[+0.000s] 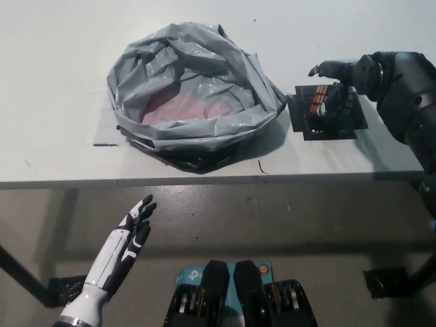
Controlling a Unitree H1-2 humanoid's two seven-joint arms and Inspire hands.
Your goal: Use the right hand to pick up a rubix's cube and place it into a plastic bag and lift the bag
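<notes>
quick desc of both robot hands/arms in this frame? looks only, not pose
Left hand: white shell with black patches at the finger segments, on a slim white forearm ending in a dark band near the frame edge. Right hand: all black, matte, on a bulky rounded black arm. No cables or markings are visible on either.

The only label or brand showing was a white logo and a round orange label on the teal box at the bottom centre. The rubix's cube [325, 103] carried only coloured squares, the grey plastic bag [194, 88] was unprinted, and the table [54, 82] bore no writing, only a short dark mark [104, 144] near its front edge.
</notes>
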